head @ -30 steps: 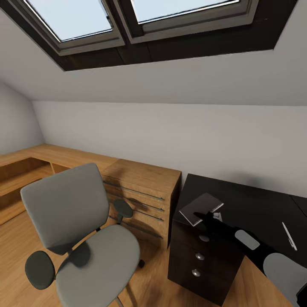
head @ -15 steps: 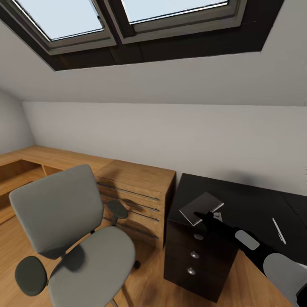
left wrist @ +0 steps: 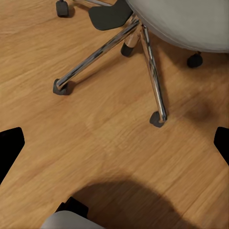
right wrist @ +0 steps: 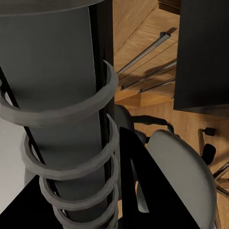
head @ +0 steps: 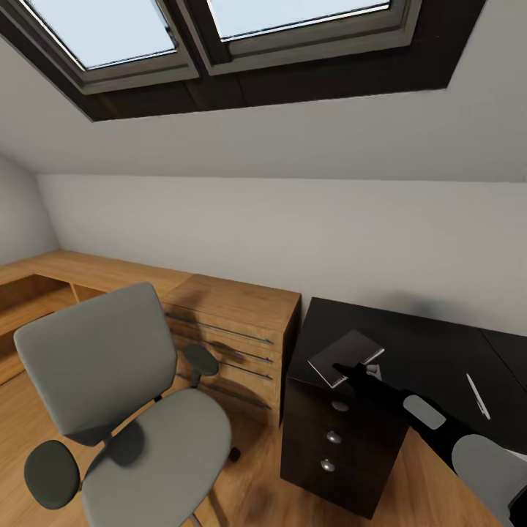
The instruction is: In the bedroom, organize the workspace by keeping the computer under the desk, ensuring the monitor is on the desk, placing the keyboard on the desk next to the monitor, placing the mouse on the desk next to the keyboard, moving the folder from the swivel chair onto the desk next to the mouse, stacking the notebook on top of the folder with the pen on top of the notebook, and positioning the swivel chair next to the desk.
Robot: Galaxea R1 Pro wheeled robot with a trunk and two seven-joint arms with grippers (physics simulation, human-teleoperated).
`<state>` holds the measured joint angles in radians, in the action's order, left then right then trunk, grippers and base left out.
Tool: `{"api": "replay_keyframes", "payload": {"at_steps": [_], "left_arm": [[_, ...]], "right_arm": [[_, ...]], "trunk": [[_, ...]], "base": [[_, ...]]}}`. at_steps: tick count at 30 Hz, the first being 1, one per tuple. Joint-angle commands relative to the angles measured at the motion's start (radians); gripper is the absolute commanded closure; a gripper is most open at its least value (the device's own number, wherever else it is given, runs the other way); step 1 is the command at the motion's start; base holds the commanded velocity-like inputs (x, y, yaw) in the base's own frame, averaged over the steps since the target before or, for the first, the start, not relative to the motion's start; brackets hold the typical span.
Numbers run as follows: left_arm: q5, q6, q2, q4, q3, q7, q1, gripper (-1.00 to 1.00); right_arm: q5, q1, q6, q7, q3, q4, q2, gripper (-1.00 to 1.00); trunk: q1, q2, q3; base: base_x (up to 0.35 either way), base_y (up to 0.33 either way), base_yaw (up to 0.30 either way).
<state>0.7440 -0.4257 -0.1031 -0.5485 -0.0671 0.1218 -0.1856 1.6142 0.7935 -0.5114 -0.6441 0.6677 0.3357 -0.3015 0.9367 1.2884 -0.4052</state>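
My right gripper point(head: 344, 372) is shut on the grey notebook point(head: 350, 351), holding it tilted just above the near corner of the black desk point(head: 410, 344). In the right wrist view the notebook point(right wrist: 57, 71) sits very close, with its spiral rings showing. The white pen point(head: 476, 395) lies on the desk farther right. The grey swivel chair point(head: 139, 439) stands on the floor left of the desk, its seat bare. My left gripper point(left wrist: 114, 148) hangs open over the wood floor near the chair's silver base point(left wrist: 148, 62). Monitor, keyboard, mouse, folder and computer are out of view.
A light wood cabinet point(head: 241, 322) with bar handles stands between the chair and the desk. Dark desk drawers with round knobs point(head: 333, 437) face me. A low wooden shelf point(head: 44, 278) runs along the left wall under the sloped ceiling and skylights point(head: 219, 29).
The whole head view shifted a little a second ago, so the camera moved. My right gripper keeps the notebook at the same spot over the desk corner. Since half a second ago nothing has moved.
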Motion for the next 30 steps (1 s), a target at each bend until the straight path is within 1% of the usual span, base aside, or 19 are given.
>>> {"api": "replay_keyframes", "payload": {"at_steps": [1,2,6,17,22,30], "left_arm": [[0.011,-0.004,-0.001,-0.001,-0.007,0.002,0.000,-1.00],[0.010,-0.004,0.000,-0.001,-0.006,0.002,0.000,-1.00],[0.010,-0.004,0.000,-0.001,-0.006,0.002,0.000,-1.00],[0.011,-0.004,0.000,-0.001,-0.006,0.001,0.000,-1.00],[0.011,-0.004,0.001,-0.001,-0.006,0.001,0.000,-1.00],[0.010,-0.004,0.002,-0.001,-0.007,0.001,0.000,-1.00]], "right_arm": [[0.011,0.001,-0.005,-0.005,0.006,-0.003,-0.001,1.00],[0.010,0.001,-0.004,-0.006,0.007,-0.020,0.002,1.00],[0.010,0.001,-0.004,-0.006,0.006,-0.022,0.002,1.00],[0.010,0.001,-0.004,-0.006,0.007,-0.023,0.002,1.00],[0.010,0.001,-0.004,-0.006,0.007,-0.023,0.002,1.00],[0.010,0.001,-0.004,-0.006,0.006,-0.023,0.002,1.00]], "trunk": [[0.000,0.001,-0.001],[0.000,0.001,-0.001],[0.000,0.001,-0.001],[0.000,0.001,-0.001],[0.000,0.001,-0.001],[0.000,0.001,-0.001]], "base": [[0.000,0.000,0.000],[-0.005,0.000,-0.097],[-0.117,0.000,-0.196],[-0.295,-0.020,-0.253],[-0.298,-0.145,-0.258],[-0.265,-0.212,-0.226]]}}
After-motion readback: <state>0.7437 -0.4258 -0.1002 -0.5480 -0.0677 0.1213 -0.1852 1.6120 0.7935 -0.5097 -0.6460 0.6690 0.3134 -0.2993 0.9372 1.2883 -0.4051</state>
